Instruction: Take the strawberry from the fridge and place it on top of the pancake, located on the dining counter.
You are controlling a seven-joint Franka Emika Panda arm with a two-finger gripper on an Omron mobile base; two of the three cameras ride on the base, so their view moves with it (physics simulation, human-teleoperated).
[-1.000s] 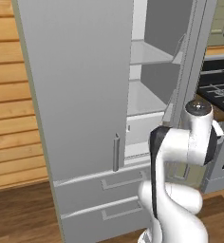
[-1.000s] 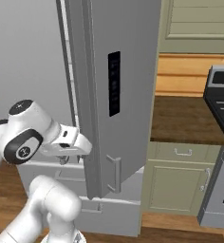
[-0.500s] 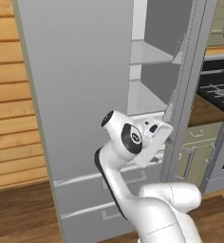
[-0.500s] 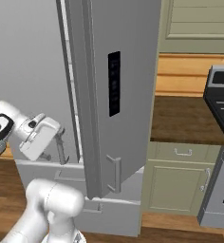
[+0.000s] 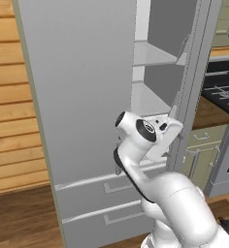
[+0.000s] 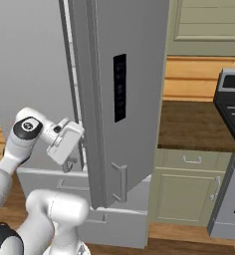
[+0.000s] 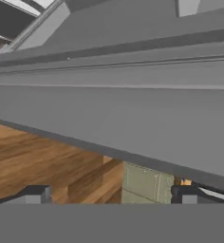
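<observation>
I have the arm folded up in front of the fridge (image 5: pixel 87 97), whose left upper door stands closed, so its broad grey front fills the left of the left base view. Past that door's edge I can see the white interior with two bare-looking shelves (image 5: pixel 153 55); I cannot pick out the strawberry anywhere on them. The gripper (image 6: pixel 69 162) hangs just beside the inner edge of the right door, near the lower hinge line and above the two drawers (image 5: pixel 111 186). In the hand view its two dark fingertips (image 7: pixel 35 193) sit far apart at the bottom with nothing between them, so the fingers are spread wide and empty, looking across grey fridge panels toward wood flooring and a green-grey cabinet (image 6: pixel 189 191).
</observation>
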